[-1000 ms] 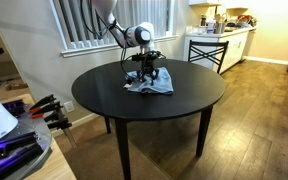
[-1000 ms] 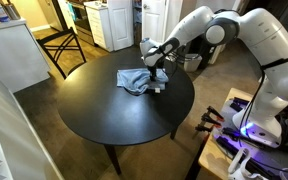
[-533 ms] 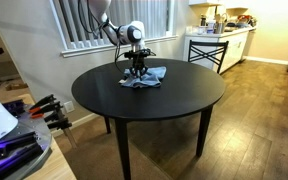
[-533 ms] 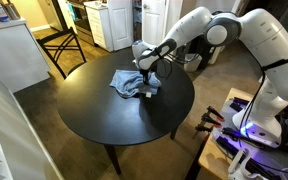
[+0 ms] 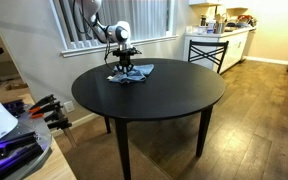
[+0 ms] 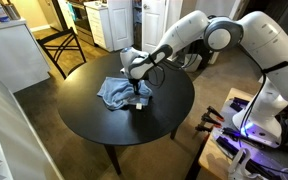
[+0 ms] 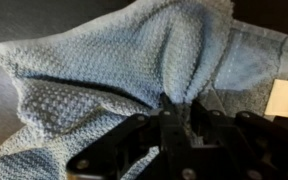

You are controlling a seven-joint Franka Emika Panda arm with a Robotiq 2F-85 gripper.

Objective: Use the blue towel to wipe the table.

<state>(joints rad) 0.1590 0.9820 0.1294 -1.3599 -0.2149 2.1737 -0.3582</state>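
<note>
Crumpled blue waffle-weave towel [image 7: 104, 70] trails behind the pincer [image 7: 179, 108], which is clamped on its fold; both have slid across the round black table [image 5: 169, 100].

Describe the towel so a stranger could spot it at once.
Find the round black table. Near its edge by the white window blinds lies a crumpled blue woven towel: pale against the dark top, a fold pinched in the robot's fingers.

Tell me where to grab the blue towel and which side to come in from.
Pinch the raised ridge of the blue towel, where it bunches up off the table, coming straight down from above. Its flat parts give the jaws nothing to close on. In the wrist view the gripper sits closed on that fold.
</note>
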